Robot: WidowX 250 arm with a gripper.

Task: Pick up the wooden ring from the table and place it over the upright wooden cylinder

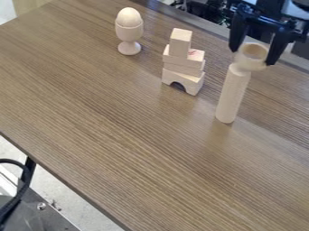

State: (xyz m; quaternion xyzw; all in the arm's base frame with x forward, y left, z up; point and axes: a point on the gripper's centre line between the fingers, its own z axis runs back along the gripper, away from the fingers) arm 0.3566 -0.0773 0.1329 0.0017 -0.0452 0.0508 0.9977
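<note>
Brown table (streaky grain), pale cream egg.

Seen here are one egg, twelve o'clock; two egg cups, twelve and two; four stacked blocks, one; one cylinder, two.

Egg in pale cup, stacked blocks, brown table, probably a black cable
</note>
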